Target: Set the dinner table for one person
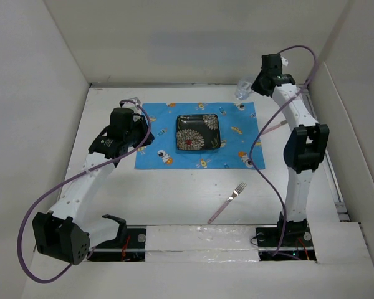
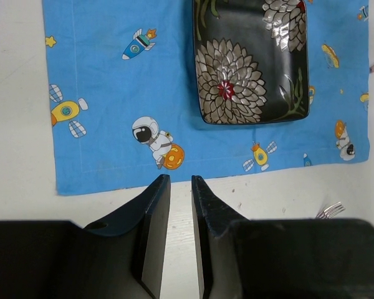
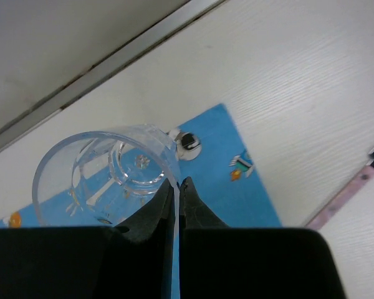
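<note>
Between the right claw's fingers, the wall of a clear glass is being pinched at the rim, one finger inside and one outside, the jaws nearly together on it. The glass is hanging lifted. Under it the far right corner of a blue mat is showing. Beyond that the white table is running out to a grey wall. A pink handle is lying on the table to the right of the mat, apart from the glass.

The left claw is hanging with its fingers a narrow slit apart, gripping nothing, with bare table showing in the gap. It is pointing at the mat's edge, just short of it. Past that edge a black flowered plate is sitting on the mat and taking up its middle. A fork is lying on the table off to the right, clear of the mat.

The right arm is rising from its base, bending at a black elbow and reaching toward the mat's far right corner. The left arm is swinging out left from its base, then leaning in toward the mat's left side. The table is spreading under everything, with the mat lying toward its far half.
</note>
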Robot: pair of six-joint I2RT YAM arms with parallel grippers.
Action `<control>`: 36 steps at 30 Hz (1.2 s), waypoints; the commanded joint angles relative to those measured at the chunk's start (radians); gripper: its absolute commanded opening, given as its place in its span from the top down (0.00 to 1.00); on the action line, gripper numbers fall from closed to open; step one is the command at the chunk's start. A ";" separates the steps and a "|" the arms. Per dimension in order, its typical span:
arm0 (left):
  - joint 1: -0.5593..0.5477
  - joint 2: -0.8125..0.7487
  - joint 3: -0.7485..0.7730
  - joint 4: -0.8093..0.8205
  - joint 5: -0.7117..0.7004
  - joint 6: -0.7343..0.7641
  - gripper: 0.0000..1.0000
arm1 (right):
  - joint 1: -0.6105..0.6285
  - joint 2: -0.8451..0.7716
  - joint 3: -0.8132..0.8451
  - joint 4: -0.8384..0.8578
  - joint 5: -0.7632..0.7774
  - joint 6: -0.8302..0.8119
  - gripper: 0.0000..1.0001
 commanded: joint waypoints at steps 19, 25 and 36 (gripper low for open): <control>-0.001 -0.084 -0.040 0.024 0.051 -0.047 0.82 | 0.045 0.104 -0.003 -0.058 0.056 -0.054 0.86; -0.001 -0.087 -0.042 0.022 0.052 -0.052 0.82 | 0.036 0.091 0.023 -0.061 0.016 -0.074 0.67; -0.001 -0.101 -0.045 0.025 0.057 -0.042 0.82 | -0.071 -0.065 -0.050 -0.039 -0.035 -0.042 0.48</control>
